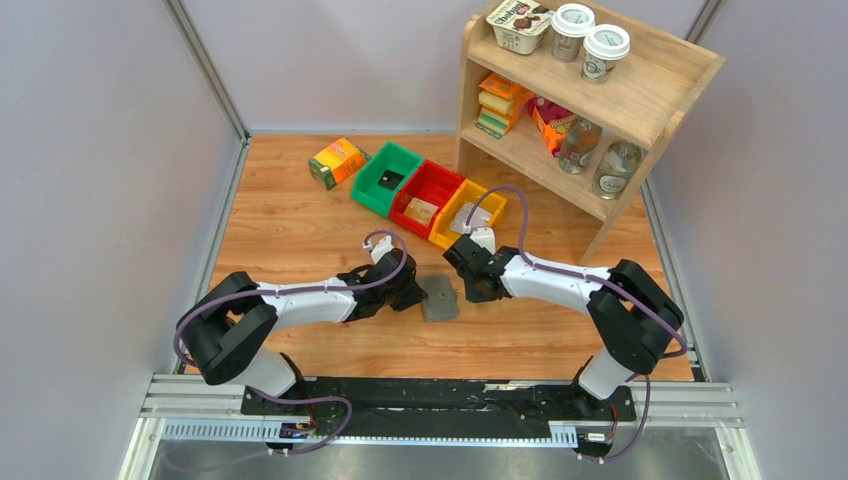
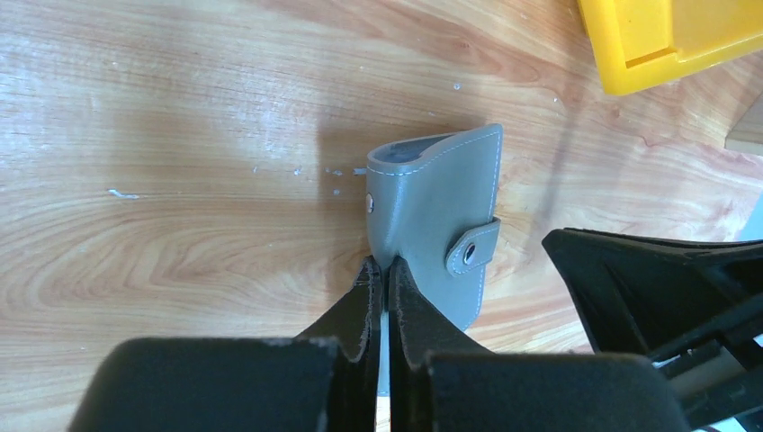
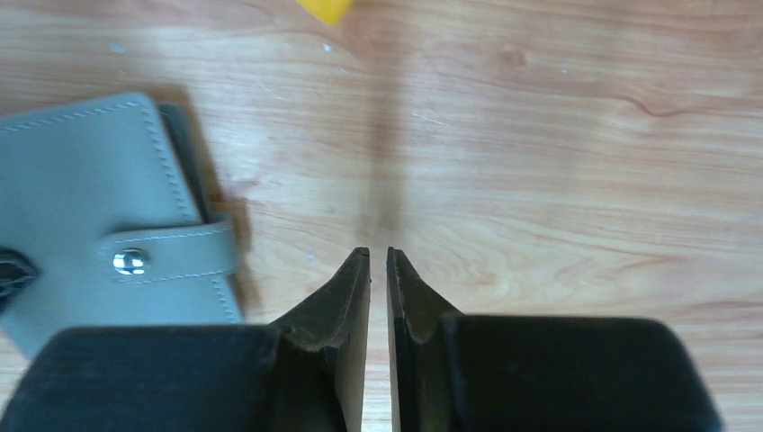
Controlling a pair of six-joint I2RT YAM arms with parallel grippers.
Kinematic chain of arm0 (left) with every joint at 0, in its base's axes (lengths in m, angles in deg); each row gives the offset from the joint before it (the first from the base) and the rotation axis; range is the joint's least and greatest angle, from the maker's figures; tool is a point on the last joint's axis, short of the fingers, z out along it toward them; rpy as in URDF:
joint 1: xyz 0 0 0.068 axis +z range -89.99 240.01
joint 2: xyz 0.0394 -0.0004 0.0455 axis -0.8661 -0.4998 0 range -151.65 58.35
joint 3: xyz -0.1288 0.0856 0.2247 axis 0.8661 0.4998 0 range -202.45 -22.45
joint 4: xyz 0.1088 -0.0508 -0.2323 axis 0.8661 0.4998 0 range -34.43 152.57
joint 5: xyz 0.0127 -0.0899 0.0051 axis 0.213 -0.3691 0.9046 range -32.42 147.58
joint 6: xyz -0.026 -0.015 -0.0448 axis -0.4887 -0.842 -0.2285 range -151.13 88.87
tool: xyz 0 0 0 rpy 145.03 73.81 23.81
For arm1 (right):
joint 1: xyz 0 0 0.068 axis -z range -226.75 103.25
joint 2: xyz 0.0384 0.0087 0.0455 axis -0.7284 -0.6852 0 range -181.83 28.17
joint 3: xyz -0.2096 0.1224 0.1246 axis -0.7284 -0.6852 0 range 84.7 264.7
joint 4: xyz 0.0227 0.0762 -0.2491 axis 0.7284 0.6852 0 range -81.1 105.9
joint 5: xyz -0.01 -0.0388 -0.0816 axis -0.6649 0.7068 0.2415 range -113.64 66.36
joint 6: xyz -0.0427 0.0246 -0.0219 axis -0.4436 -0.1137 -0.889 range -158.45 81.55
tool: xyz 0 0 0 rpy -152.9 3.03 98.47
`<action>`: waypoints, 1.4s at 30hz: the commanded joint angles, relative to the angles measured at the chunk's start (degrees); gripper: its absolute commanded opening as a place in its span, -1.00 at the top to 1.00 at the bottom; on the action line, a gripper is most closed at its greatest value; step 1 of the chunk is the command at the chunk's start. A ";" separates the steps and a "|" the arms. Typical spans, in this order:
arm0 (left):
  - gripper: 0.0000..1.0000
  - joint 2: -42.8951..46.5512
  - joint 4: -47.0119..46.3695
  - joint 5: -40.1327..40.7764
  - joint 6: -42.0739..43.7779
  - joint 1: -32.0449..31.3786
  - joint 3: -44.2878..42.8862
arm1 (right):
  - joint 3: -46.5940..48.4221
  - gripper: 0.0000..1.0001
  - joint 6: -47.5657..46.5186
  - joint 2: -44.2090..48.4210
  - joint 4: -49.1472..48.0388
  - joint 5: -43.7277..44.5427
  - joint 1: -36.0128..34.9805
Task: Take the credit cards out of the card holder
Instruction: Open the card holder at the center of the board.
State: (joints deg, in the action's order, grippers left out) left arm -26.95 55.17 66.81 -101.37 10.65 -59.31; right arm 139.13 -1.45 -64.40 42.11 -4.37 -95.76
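Left wrist view: the left claw is pinched tight on the near edge of the card holder. The grey holder lies folded in the middle of the desk. At its 3 o'clock the right claw is almost closed and grips nothing. I think the job has hardly begun, as no credit cards are out. They are hidden inside. The snap tab is done up.

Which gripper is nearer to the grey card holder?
Left. The left gripper pinches an edge of the card holder; the right gripper sits beside it, apart, jaws empty.
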 commanded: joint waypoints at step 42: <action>1.00 2.15 2.16 1.66 0.63 0.23 1.71 | 7.79 0.72 -3.51 -9.11 -1.22 2.70 -5.83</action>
State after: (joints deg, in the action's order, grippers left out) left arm -26.40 54.93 67.21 -101.76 10.65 -58.46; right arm 146.61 -5.58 -71.05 36.82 -7.76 -102.25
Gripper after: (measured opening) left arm 0.018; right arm 0.200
